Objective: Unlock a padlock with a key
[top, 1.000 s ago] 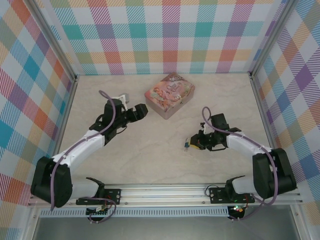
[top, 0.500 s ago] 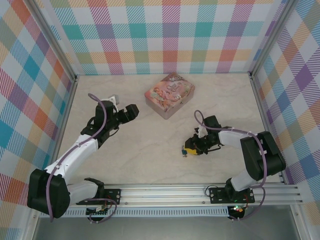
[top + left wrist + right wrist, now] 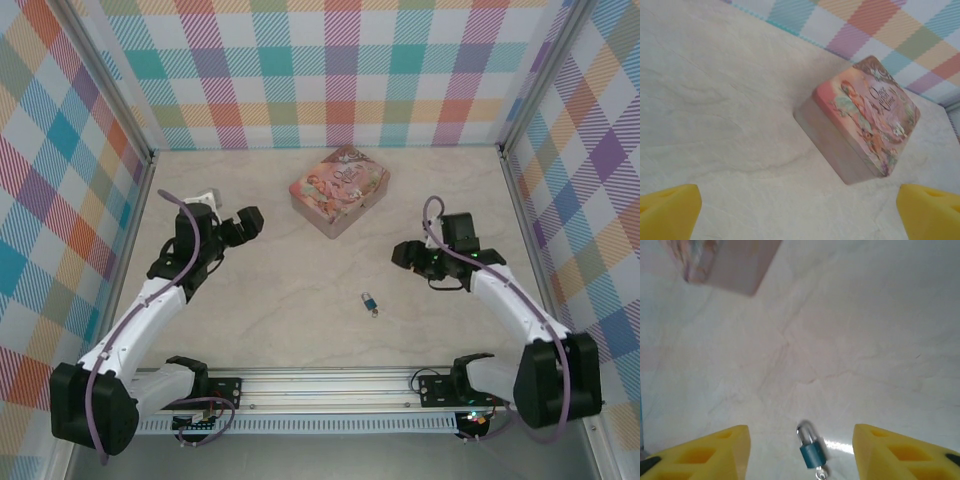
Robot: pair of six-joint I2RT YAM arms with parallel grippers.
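We see the little blue padlock (image 3: 369, 300) lying flat on the bench (image 3: 290, 300), near the middle of the near edge. The tiny key (image 3: 375, 312) sits right at its bottom end; we cannot tell if it is pushed in. The right gripper (image 3: 400, 255) hangs near it, fingers (image 3: 710, 452) wide apart and empty. The left gripper (image 3: 250, 220), also wide apart, points at the pink tin (image 3: 338, 188).

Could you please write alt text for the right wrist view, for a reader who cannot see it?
A small blue padlock with a silver shackle lies on the pale table, seen between the yellow fingertips of the open right pincer, a tiny key at its base. A corner of the tin shows top left, blurred.
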